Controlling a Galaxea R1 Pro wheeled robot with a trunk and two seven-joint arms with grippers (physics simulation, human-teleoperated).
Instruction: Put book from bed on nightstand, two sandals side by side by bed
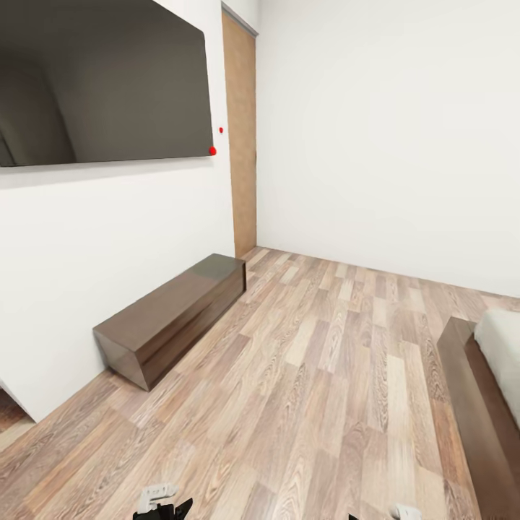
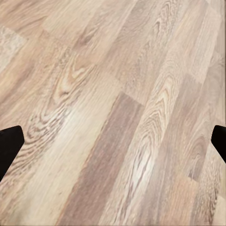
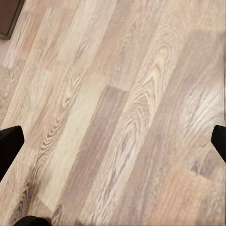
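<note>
We are rolling through the bedroom with both arms hanging low over the plank floor (image 1: 318,375). Our left gripper (image 2: 113,146) and right gripper (image 3: 113,146) both have their fingers spread wide with nothing between them. A corner of the bed (image 1: 477,404) sits at our right, dark frame under pale mattress; the long bench (image 1: 170,318) lies along the left wall beneath a dark screen (image 1: 101,79). From here we cannot see the book, sandals or a nightstand. The risk is clipping the bed frame as we turn toward it, or mistaking the bench for a nightstand.
</note>
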